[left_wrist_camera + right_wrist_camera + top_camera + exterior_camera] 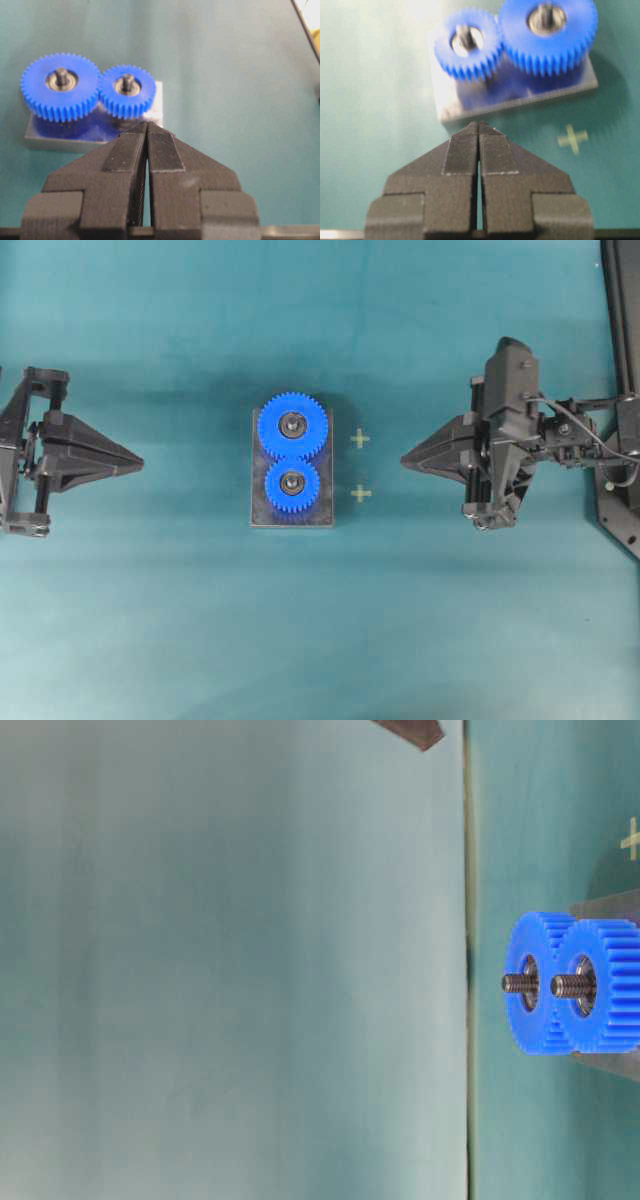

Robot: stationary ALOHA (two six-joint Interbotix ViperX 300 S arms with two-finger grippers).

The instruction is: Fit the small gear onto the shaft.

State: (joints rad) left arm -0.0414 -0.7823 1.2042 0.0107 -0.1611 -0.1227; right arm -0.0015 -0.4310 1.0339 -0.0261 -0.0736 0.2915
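Blue plastic small gear [292, 481] sits on its shaft [128, 80] | light, rigid, we'd pinch the toothed rim | left tool [147, 131] and right tool [478, 128] both clenched, empty

no readable text, two pale plus marks [360, 439] on the teal table mat [150, 620]

Both arms are matt black plastic with a printed grain, the left gripper [135, 462] and the right gripper [408, 461] each ending in wedge-shaped fingers [162, 150] with finely ribbed inner faces, and thin black cables [590, 435] loop behind the right wrist.
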